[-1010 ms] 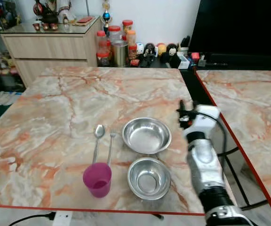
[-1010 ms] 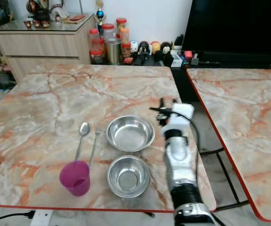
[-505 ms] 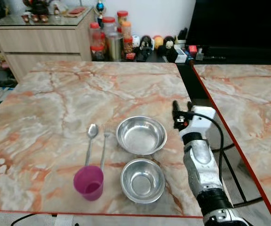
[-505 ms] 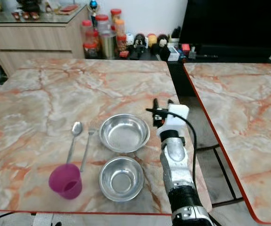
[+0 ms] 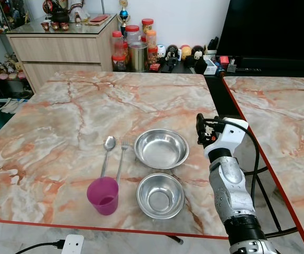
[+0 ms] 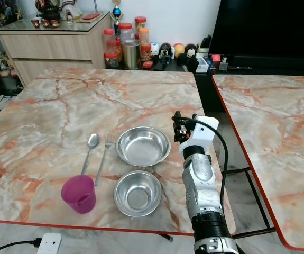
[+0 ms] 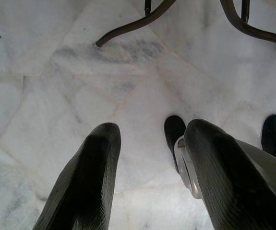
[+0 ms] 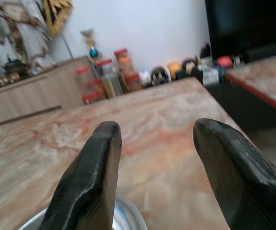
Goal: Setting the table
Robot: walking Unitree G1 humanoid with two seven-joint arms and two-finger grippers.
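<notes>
Tableware sits grouped in the lower middle of the head views, on the marble desk (image 5: pixel 62 121): a larger steel bowl (image 5: pixel 161 148), a smaller steel bowl (image 5: pixel 160 195) just below it in the frame and close to the desk's near edge, a spoon (image 5: pixel 107 154) and a fork (image 5: pixel 122 159) lying side by side to the left of the larger bowl, and a purple cup (image 5: pixel 103 195) at the lower ends of the two handles. Spoon and fork both run with their long axes from the top of the frame towards the bottom, heads at the upper end.

The right gripper (image 5: pixel 200 128) hovers at the right of the group, level with the larger bowl and just beside its right rim, not touching it. Its two black fingers (image 8: pixel 87 179) stand apart with nothing between them; in the right wrist view the bowl's rim shows low between them and the desk stretches away beyond. So the larger bowl lies just to the frame-left of this gripper, while the cutlery and cup lie further left, past the bowls.

The left gripper (image 7: pixel 150 179) hangs idle over the tiled floor (image 7: pixel 56 72), fingers apart and empty. By my reading the right arm is the nearer one for any bowl, and the reach is short
</notes>
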